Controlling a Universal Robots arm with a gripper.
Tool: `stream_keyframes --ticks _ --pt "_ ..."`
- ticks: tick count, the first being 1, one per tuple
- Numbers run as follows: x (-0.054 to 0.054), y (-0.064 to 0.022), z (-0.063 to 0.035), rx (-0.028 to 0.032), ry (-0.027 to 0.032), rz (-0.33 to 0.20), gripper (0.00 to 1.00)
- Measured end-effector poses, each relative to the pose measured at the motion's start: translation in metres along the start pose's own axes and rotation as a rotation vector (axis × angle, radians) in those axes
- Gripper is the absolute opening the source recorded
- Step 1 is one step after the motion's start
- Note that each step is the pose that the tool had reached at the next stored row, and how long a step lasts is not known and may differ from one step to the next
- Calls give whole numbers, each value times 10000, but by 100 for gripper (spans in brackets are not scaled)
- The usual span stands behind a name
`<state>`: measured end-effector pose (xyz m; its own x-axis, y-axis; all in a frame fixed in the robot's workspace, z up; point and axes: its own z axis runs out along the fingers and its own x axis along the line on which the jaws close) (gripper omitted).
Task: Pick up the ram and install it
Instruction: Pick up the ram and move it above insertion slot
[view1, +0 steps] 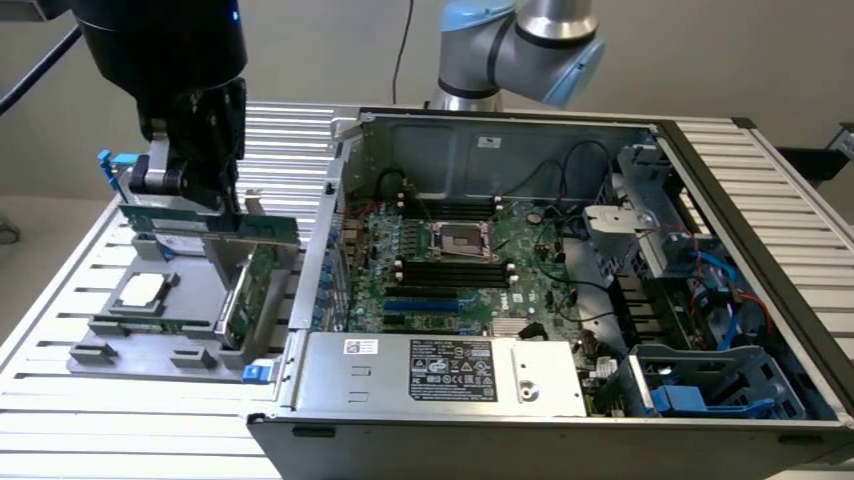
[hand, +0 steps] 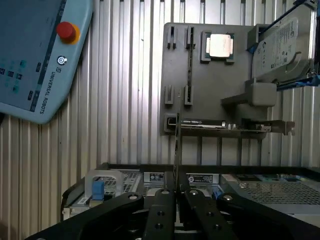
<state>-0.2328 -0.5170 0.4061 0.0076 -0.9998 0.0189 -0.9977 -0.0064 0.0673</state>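
At ten o'clock in the exterior view, a black two-fingered robot hand hangs over the far end of a flat grey holding tray, which lies on a ribbed silver metal surface. The hand is clamped on the ram, a long, narrow green circuit-board stick, held level and on edge high above the tray; it is fully clear of its holder. In the wrist view the hand shows two black fingers pressed against either face of the ram, seen edge-on as a thin line running from the fingertips toward the tray. In the exterior view, a square silver processor chip lies flat on the tray at seven o'clock from the hand. A larger green expansion card with a metal bracket stands on edge at five o'clock from the hand. The wrist view also shows a silver boxy hard drive with blue rails propped in the tray, and a grey teach pendant with a round red button lying on the surface. At three o'clock from the tray, just beside it, an open dark grey computer case lies on its side. A green motherboard sits inside, with rows of long black memory slots near its centre.
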Motion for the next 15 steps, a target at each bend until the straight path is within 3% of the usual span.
stream_keyframes --ticks 4,15 --pt "3 -177 -83 -1 0 0 14" --pt "-37 -677 -123 0 0 -1 14"
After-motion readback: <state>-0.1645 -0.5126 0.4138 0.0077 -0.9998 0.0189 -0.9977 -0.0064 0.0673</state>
